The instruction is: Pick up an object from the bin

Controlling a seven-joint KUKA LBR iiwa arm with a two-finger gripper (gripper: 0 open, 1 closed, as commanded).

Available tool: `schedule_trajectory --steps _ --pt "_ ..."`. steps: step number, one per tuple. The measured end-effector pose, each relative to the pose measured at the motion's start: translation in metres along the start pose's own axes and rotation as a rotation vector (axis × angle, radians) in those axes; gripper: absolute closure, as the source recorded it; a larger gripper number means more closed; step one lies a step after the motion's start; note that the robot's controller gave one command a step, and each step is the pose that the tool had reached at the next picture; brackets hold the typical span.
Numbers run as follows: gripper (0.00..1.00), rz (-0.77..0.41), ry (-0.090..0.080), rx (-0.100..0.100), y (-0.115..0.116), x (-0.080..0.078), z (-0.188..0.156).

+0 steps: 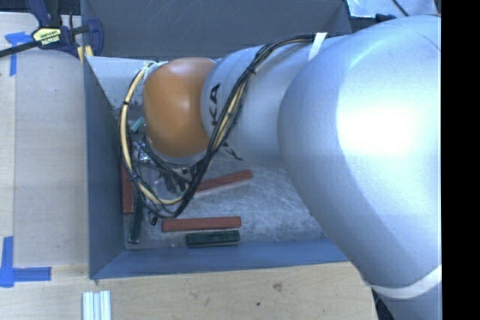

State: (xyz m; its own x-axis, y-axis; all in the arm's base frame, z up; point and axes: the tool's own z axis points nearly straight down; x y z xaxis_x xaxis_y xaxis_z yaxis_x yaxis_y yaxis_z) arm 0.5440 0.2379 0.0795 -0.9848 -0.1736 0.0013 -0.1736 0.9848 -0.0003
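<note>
1. Red-brown bar (127, 191) is lying just beside the gripper (150, 170), along the bin wall (101, 183); the gripper's state we cannot tell.
2. We are expecting trouble: the wall crowding any grasp, the bar slipping.

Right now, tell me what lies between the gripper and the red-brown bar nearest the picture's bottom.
The hanging cables and another red-brown bar lie between the gripper and that bar; a dark bar lies beyond it.
</note>
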Motion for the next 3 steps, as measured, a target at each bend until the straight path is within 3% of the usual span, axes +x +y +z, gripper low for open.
schedule_trajectory --steps 1,2,3 --pt "0.00 -0.368 -0.011 0.002 -0.069 0.009 -0.117" --pt "0.00 -0.037 0.003 0.000 -0.044 0.047 0.012" --pt "1.00 -0.036 -0.007 -0.001 -0.045 0.044 0.007"
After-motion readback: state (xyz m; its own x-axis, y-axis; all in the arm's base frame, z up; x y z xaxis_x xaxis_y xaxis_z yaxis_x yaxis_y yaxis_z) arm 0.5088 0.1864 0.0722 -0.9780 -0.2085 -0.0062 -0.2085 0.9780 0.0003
